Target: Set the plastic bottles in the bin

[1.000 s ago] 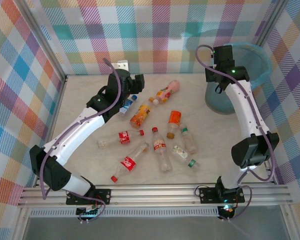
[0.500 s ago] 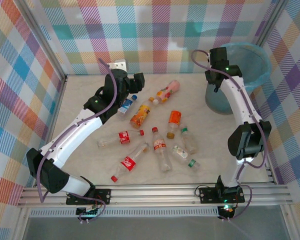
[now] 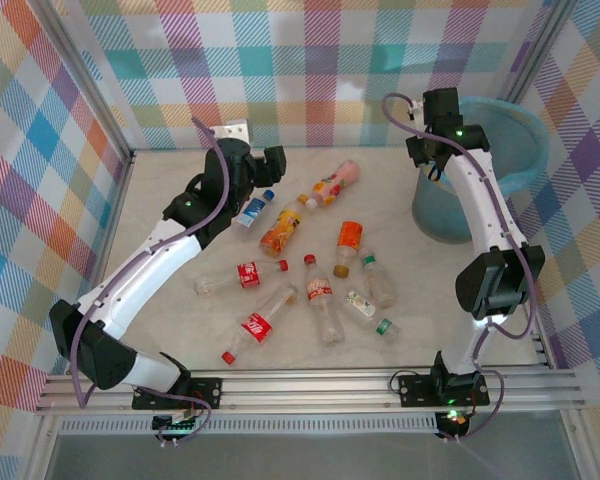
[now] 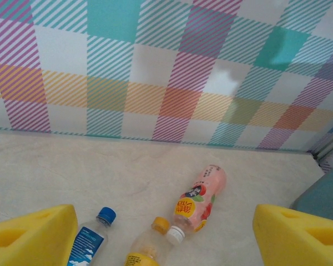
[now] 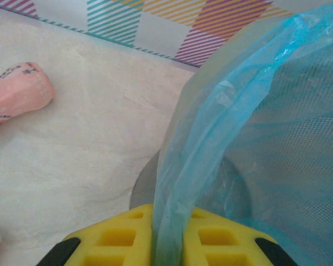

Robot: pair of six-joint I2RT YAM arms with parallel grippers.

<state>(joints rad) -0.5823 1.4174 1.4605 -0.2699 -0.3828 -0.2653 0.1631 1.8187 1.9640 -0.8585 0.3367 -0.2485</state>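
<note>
The plastic bottles [image 3: 320, 295] lie on their sides in a loose cluster across the middle of the desk [image 3: 410, 250], red-labelled ones nearer the near edge. A blue-labelled bottle [image 4: 91, 241], an orange one [image 4: 147, 249] and a pink one [image 4: 202, 197] lie toward the far edge, and these three sit just below the left fingers [image 4: 33, 235], which are spread wide apart and hold nothing. The bin [image 3: 450, 210] stands in the far right corner, and the right fingers [image 5: 127, 233] are closed on its rim, pinching the light blue bag [image 5: 211, 122] between them. The desk is pale and marble-patterned, shut in on three sides by pastel checked walls [image 3: 300, 60], with metal rails [image 3: 310, 385] along the near edge. Bare desk runs along the far edge and between the cluster and the bin.
</note>
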